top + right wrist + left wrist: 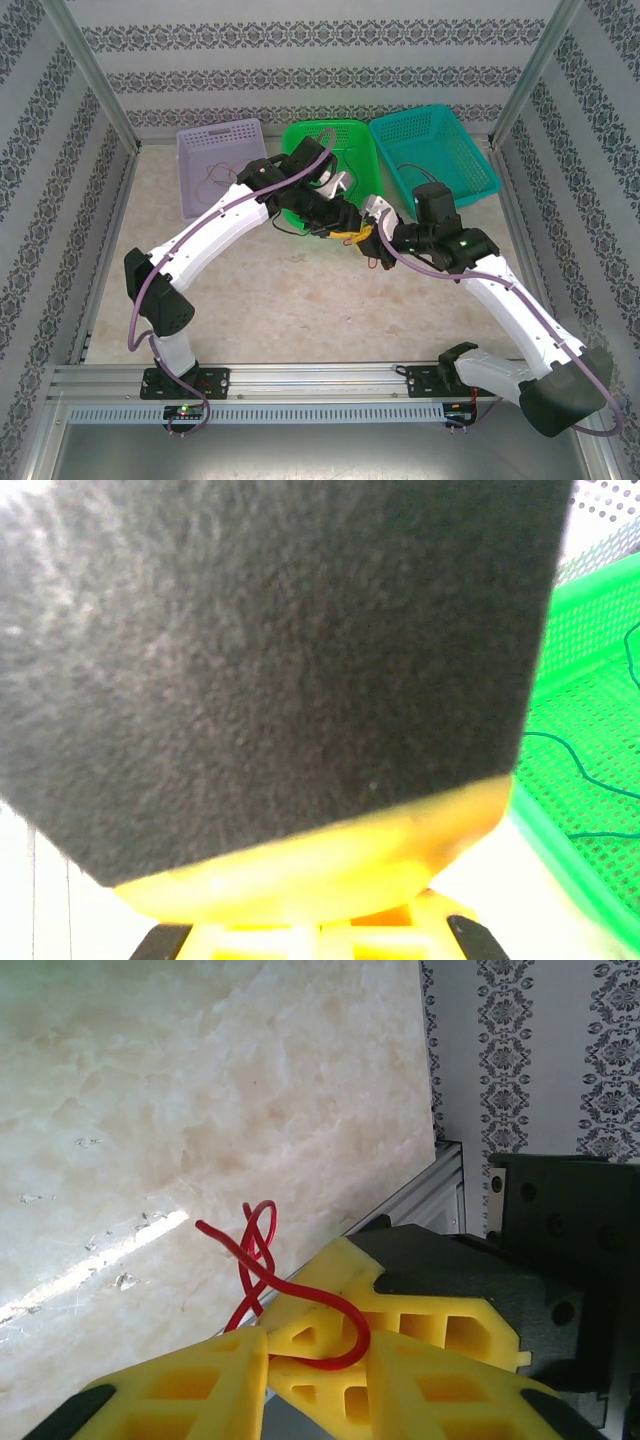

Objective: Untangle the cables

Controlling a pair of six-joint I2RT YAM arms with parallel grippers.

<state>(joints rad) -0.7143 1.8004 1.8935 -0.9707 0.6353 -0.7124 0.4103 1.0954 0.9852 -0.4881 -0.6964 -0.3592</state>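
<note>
1. Right wrist view: a blurred black block with a yellow lower edge [270, 660] crowds the lens. Beside it, one thin dark-green cable [585, 770] lies in the green perforated plastic basket [560, 620].
2. Left wrist view: one thin red cable [255, 1250], twisted into a loop, stands over the pale marbled counter [200, 1090]. It runs away from the left hand [318, 1388], whose fingers straddle it, apart. The closed right hand [300, 1345] seems to clamp its end.
3. Top view: both hands meet there, equally near, before three baskets [222, 135].
</note>
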